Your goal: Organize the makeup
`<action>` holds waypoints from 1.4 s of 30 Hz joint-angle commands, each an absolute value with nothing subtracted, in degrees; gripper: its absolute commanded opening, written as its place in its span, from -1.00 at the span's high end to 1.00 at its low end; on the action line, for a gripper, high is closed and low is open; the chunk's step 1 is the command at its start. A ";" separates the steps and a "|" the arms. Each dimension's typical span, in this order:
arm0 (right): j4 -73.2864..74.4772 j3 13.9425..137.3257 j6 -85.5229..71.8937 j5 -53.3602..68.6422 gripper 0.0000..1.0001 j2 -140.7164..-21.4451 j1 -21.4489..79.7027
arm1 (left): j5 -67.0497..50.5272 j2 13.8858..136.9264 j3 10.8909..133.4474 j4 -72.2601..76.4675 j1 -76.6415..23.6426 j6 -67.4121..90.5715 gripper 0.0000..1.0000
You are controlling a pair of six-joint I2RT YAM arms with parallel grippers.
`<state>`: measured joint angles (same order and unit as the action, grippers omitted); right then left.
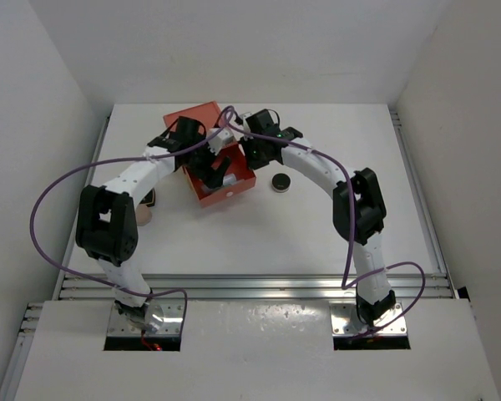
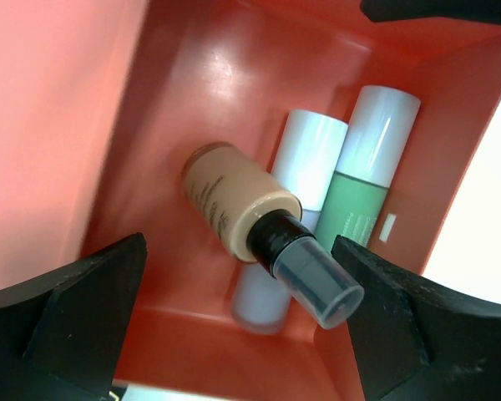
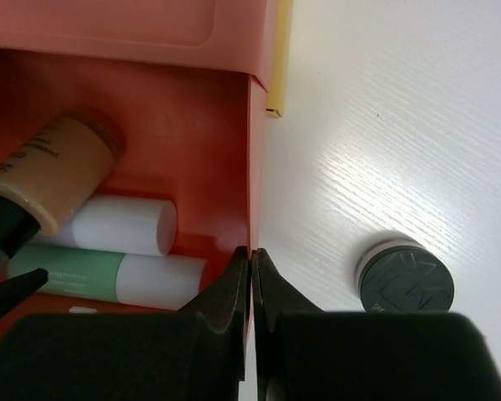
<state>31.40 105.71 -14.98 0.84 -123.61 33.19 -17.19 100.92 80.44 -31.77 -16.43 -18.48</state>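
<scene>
The coral-red drawer (image 2: 200, 75) lies open and holds a brownish bottle (image 2: 234, 205) with a dark pump and clear cap, a white tube (image 2: 307, 159) and a pale-green tube (image 2: 363, 188). My left gripper (image 2: 238, 280) hangs open over them, fingers (image 2: 83, 309) either side of the bottle and not gripping it. My right gripper (image 3: 251, 259) is shut on the drawer's side wall (image 3: 252, 167). The black round compact (image 3: 405, 284) sits on the table right of the drawer, also seen from above (image 1: 280, 183). The same bottle (image 3: 63, 163) and tubes show in the right wrist view.
The drawer box (image 1: 202, 121) stands at the back middle of the white table (image 1: 317, 234), with both grippers (image 1: 215, 173) (image 1: 244, 159) at its open drawer. A small dark case (image 1: 149, 198) and a peach puff (image 1: 142, 215) lie beside the left arm, partly hidden.
</scene>
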 commanded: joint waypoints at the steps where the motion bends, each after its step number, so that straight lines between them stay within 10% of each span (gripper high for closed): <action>1: 29.27 106.44 -15.12 1.49 1.00 -120.41 33.14 | -17.13 98.17 84.81 -35.77 -17.48 -16.97 -0.99; 9: 28.92 106.44 -15.55 1.58 1.00 -120.67 32.96 | -21.70 98.17 90.79 -39.11 -17.49 -14.33 -0.95; 22: 28.56 106.70 -16.26 1.58 1.00 -120.85 32.96 | -21.10 98.17 88.51 -40.69 -18.02 -15.73 0.21; 42: 28.12 107.05 -16.61 1.76 1.00 -121.29 32.87 | -9.15 107.65 111.79 -41.22 -9.24 -5.46 -0.43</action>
<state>31.22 105.71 -15.49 0.82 -123.61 33.08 -12.60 102.89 108.68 -41.85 -11.70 -9.43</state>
